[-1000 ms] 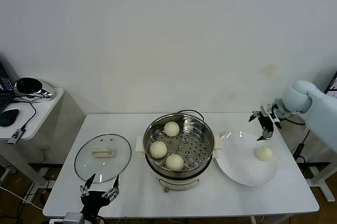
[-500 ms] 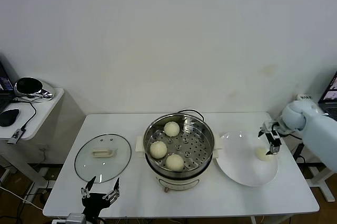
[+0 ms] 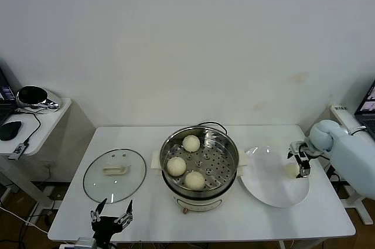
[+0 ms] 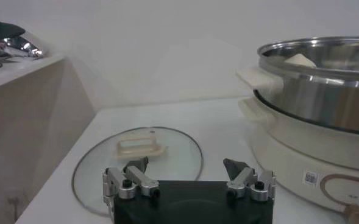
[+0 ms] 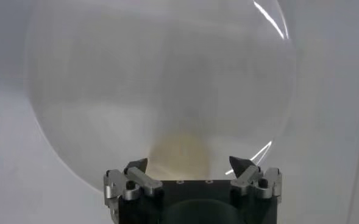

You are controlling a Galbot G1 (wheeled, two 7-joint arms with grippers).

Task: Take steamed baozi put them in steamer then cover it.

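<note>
Right tool (image 3: 303, 163) agape over last baozi (image 3: 291, 170) (on plate (image 3: 266, 190)), left tool (image 3: 111, 216) parked — spread.

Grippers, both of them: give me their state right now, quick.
Left gripper: open, holding nothing, parked near the round clear glass lid.
Right gripper: open around the cream-white round bun on the white plate.

Pale blue-white right arm shell (image 3: 351, 155); black pincer bodies, silver screw-studded fingers (image 4: 121, 182)
</note>
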